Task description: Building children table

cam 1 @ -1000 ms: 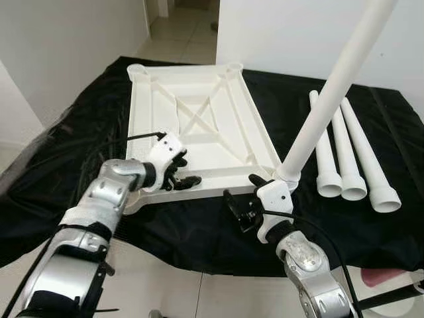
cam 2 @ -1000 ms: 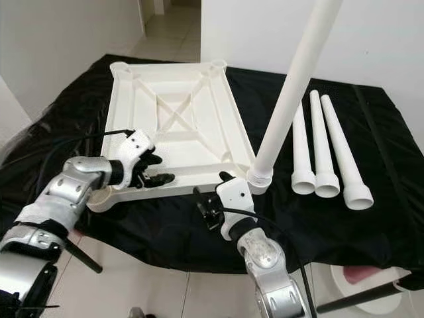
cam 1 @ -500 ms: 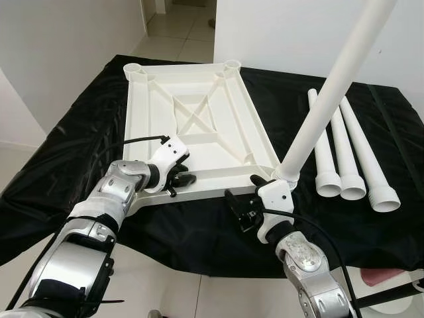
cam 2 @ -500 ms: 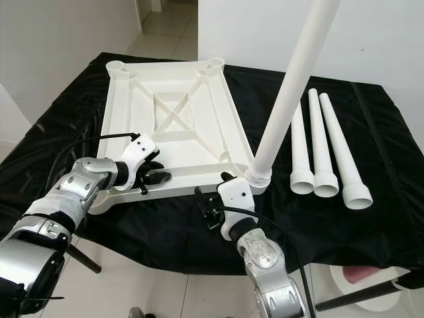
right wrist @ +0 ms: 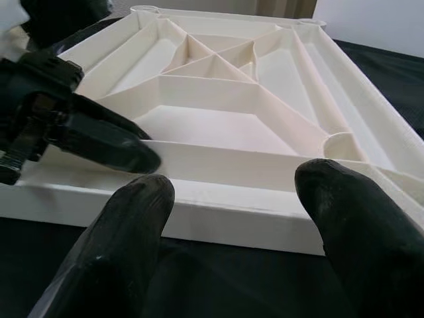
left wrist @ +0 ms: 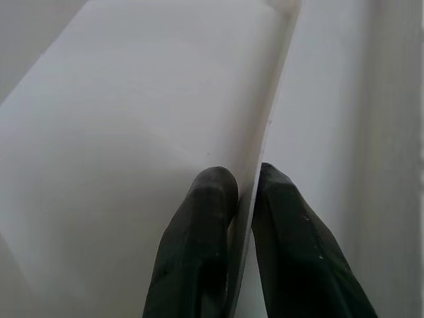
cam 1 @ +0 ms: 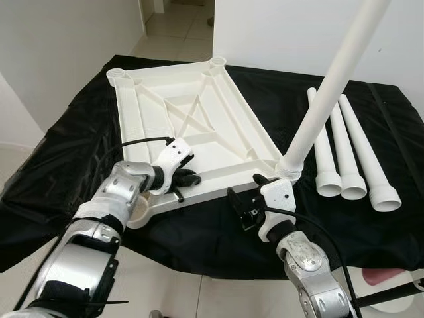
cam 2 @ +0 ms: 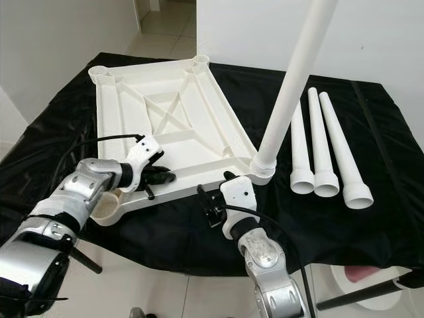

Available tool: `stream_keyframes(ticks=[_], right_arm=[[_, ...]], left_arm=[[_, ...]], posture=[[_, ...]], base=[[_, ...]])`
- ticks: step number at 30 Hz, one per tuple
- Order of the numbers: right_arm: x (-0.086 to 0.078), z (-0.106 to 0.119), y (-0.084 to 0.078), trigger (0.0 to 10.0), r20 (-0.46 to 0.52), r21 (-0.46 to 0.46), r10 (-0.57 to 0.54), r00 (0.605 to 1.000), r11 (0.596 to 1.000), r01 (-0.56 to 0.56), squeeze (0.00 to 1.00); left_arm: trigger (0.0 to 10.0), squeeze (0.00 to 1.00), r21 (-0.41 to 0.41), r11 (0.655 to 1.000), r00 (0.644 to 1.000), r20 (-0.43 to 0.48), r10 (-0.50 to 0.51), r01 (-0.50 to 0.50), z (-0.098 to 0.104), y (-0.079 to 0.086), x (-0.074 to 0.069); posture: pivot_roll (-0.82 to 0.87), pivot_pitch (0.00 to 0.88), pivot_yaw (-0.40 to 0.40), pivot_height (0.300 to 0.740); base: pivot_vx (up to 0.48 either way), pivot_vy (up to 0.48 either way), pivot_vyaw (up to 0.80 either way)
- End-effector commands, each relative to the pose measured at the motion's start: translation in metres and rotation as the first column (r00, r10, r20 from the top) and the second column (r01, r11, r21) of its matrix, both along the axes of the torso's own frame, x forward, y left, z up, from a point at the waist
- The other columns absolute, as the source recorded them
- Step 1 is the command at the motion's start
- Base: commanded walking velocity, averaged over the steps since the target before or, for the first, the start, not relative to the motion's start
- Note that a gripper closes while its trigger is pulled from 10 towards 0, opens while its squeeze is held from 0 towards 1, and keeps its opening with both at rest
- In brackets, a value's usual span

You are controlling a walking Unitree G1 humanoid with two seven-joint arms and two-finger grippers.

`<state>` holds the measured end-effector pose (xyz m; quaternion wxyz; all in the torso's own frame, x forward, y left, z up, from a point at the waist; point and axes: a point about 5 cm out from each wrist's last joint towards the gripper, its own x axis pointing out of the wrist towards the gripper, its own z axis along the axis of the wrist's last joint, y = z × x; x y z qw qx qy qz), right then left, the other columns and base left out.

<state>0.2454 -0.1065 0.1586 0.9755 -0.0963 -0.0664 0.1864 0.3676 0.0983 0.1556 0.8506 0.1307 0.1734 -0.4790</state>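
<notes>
While the tabletop (cam 1: 192,126) lies upside down on the black cloth (cam 1: 79,152) across the centre and upper left of the head views, ribs up, the left gripper (cam 1: 182,177) pinches the inner rib just behind its near edge wall. The left wrist view confirms it: two black fingers (left wrist: 199,252) clamp a thin white wall between them, clenched tight. That grip looks meant to steady the panel, or to turn it, since the whole slab sits skewed on the cloth.

At the near right corner, one leg (cam 1: 328,93) already stands in its socket, rising steeply to the upper right of the frame. It is the only one fitted. Three more legs (cam 1: 348,162) lie side by side on the cloth at the right, wide ends toward the robot, well apart from the panel, handy for the right arm.

The right gripper (cam 1: 246,211) hangs just in front of that fitted corner, low centre of the frame. Its fingers (right wrist: 126,245) are spread wide and hold nothing; the wrist camera looks between them straight at the panel's near wall and the cross-ribs beyond. Likely it is released from the leg it stands beside.

Empty sockets show at the near left corner (cam 1: 138,213) and the two far corners at the top, so the build is roughly a quarter done.
</notes>
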Motion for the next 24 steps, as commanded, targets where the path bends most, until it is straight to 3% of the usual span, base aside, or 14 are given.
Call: stream_keyframes(ticks=[1, 3, 7, 9, 14, 16, 21, 22, 24], right_arm=[[0.000, -0.003, 0.000, 10.0, -0.016, 0.003, -0.005, 1.000, 1.000, 0.005, 0.00], [0.000, -0.004, -0.001, 10.0, -0.019, 0.001, -0.010, 1.000, 1.000, 0.010, 0.00], [0.001, -0.005, -0.001, 10.0, -0.019, 0.001, -0.014, 1.000, 1.000, 0.014, 0.00], [0.000, -0.005, -0.002, 10.0, -0.020, 0.000, -0.024, 1.000, 1.000, 0.024, 0.00], [0.000, -0.005, -0.003, 10.0, -0.020, 0.000, -0.031, 0.999, 1.000, 0.031, 0.00], [0.000, -0.006, -0.004, 10.0, -0.021, 0.000, -0.034, 0.999, 0.999, 0.034, 0.00], [0.000, -0.006, -0.004, 10.0, -0.021, 0.000, -0.034, 0.999, 0.999, 0.034, 0.00], [0.001, -0.006, -0.003, 10.0, -0.022, 0.001, -0.033, 0.999, 0.999, 0.033, 0.00], [0.001, -0.006, -0.003, 10.0, -0.022, 0.001, -0.033, 0.999, 0.999, 0.033, 0.00]], left_arm=[[0.0, 0.00, -0.058, 0.994, 0.995, 0.000, 0.097, -0.097, 0.004, -0.005, 0.005], [0.0, 0.00, -0.069, 0.992, 0.994, 0.008, 0.110, -0.109, 0.012, -0.022, 0.007], [0.0, 0.00, -0.070, 0.990, 0.993, 0.006, 0.121, -0.120, 0.015, -0.028, 0.007], [0.0, 0.00, -0.064, 0.982, 0.984, -0.021, 0.179, -0.180, 0.014, -0.034, 0.010], [0.0, 0.00, -0.064, 0.958, 0.959, -0.063, 0.277, -0.281, 0.013, -0.033, 0.013], [0.0, 0.00, -0.076, 0.918, 0.920, -0.083, 0.382, -0.388, 0.014, -0.028, 0.017], [0.0, 0.00, -0.076, 0.918, 0.920, -0.083, 0.382, -0.388, 0.014, -0.028, 0.017], [0.0, 0.00, -0.089, 0.856, 0.860, -0.087, 0.503, -0.509, 0.017, -0.021, 0.022], [0.0, 0.00, -0.089, 0.856, 0.860, -0.087, 0.503, -0.509, 0.017, -0.021, 0.022]], posture=[[-0.11, 0.111, 0.047, 0.740], [-0.11, 0.112, 0.054, 0.740], [-0.12, 0.113, 0.056, 0.740], [-0.12, 0.115, 0.062, 0.740], [-0.12, 0.117, 0.065, 0.740], [-0.12, 0.118, 0.065, 0.740], [-0.12, 0.118, 0.065, 0.740], [-0.11, 0.121, 0.059, 0.740], [-0.11, 0.121, 0.059, 0.740]], base=[[0.000, 0.000, 0.00], [0.000, 0.000, 0.00], [0.000, 0.000, 0.00], [0.000, 0.000, 0.00], [0.000, 0.000, 0.00], [0.000, 0.000, 0.00], [0.000, 0.000, 0.00], [0.000, 0.000, 0.00], [0.000, 0.000, 0.00]])
